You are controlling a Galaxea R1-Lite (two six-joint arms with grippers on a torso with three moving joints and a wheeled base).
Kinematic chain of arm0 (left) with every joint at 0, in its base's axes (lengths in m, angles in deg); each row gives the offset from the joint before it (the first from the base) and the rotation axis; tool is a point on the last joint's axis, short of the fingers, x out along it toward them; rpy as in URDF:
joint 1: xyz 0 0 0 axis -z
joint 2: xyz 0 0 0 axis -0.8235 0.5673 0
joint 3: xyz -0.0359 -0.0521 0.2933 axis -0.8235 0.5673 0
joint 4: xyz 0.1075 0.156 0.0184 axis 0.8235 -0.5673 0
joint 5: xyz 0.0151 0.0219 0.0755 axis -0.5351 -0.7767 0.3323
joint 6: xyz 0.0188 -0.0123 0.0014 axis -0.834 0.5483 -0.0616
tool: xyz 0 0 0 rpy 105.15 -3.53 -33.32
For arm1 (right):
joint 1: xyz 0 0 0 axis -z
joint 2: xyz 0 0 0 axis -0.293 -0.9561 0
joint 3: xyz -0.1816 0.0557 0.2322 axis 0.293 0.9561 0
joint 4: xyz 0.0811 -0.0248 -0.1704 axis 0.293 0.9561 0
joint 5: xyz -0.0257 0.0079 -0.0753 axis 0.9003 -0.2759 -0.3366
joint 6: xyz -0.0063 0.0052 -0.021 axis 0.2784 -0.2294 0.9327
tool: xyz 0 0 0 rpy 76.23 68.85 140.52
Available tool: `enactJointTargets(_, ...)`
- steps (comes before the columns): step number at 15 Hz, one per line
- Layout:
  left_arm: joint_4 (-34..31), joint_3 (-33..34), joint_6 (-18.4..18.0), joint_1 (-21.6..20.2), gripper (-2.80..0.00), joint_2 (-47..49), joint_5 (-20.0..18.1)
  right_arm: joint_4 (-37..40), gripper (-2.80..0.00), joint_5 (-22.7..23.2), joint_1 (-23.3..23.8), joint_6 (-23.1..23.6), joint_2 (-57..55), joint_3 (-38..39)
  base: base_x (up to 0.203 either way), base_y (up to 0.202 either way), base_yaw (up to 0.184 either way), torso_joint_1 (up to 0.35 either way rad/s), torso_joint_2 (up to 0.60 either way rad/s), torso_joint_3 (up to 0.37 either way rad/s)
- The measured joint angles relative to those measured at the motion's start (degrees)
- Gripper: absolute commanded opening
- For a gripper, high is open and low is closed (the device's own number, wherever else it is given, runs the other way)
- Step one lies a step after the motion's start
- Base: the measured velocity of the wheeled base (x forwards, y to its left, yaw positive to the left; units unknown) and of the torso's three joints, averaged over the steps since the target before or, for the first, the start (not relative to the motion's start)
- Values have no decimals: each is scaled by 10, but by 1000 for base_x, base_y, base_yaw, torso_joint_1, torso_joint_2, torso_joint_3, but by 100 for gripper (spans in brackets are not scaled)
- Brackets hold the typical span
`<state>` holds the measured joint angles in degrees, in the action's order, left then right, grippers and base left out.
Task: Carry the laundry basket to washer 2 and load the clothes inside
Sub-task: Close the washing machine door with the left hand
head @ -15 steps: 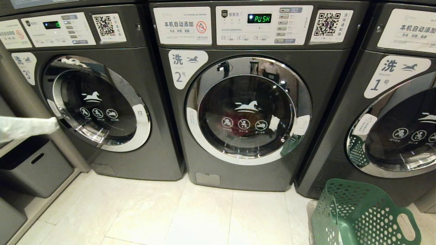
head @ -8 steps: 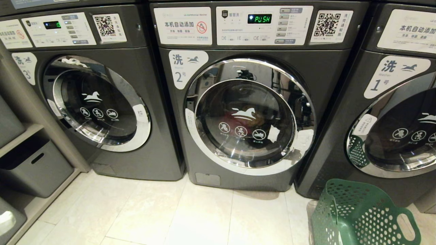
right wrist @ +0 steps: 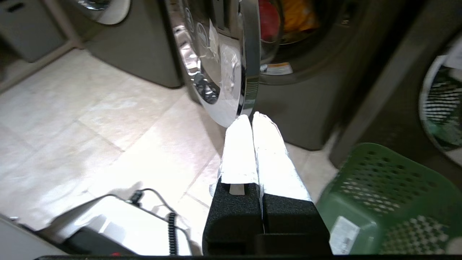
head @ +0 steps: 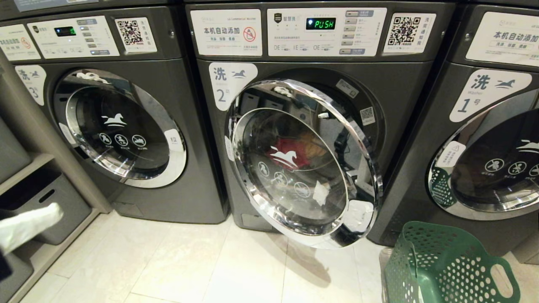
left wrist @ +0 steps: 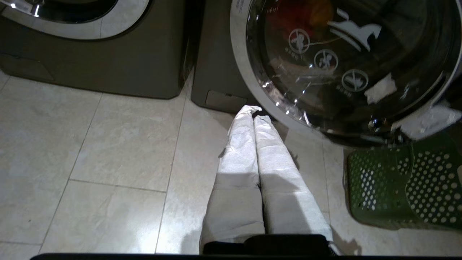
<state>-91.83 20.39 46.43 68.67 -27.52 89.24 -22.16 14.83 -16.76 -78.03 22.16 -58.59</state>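
Observation:
Washer 2 (head: 229, 84) stands in the middle with its round chrome-rimmed door (head: 294, 185) swung partly out, hinged on its left. Through the glass and the gap, the clothes (right wrist: 269, 18) lie in the drum, red and orange-yellow. The green laundry basket (head: 446, 269) stands on the floor at the lower right, below washer 1. My left gripper (left wrist: 252, 112) is shut and empty, in front of the grey bin at the far left. My right gripper (right wrist: 251, 117) is shut and empty too, its tips short of the door's free edge (right wrist: 249, 57).
Washer 3 (head: 122, 126) is on the left and washer 1 (head: 488, 160) on the right, both with shut doors. A grey bin (head: 54, 202) sits on a low shelf at the far left. My base with a coiled cable (right wrist: 169, 224) is behind the right gripper.
Washer 2's door has swung from shut to partly open. My left gripper dropped from mid-height at the left edge, nearly left the head view, and now shows lower down there.

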Motion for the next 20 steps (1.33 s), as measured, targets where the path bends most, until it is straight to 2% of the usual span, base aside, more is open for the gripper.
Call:
enactJointTargets(2,53,-93,24,11,-280,142,-5,-22,-280,41,-4,-14,-118,-68,0,0,0,0,0,0)
enactJointTargets(4,85,-234,55,30,-280,295,-8,-72,-280,66,-8,-24,-213,-113,0,0,0,0,0,0)
enactJointTargets(6,87,-383,85,53,-280,429,-14,-110,-280,69,-10,-28,-264,-117,0,0,0,0,0,0)
enactJointTargets(8,78,-492,115,74,-280,539,-23,-112,-280,68,-10,-29,-282,-108,0,0,0,0,0,0)
enactJointTargets(10,70,-542,134,86,-280,615,-23,-112,-280,59,-10,-27,-286,-105,0,0,0,0,0,0)
enactJointTargets(12,70,-556,136,92,-280,652,-21,-112,-280,51,-11,-22,-286,-105,0,0,0,0,0,0)
enactJointTargets(16,70,-585,133,98,-280,688,-21,-112,-280,42,-10,-18,-281,-98,0,0,0,0,0,0)
enactJointTargets(20,35,-682,131,128,-280,725,-23,-111,-280,43,-10,-21,-276,-100,0,0,0,0,0,0)
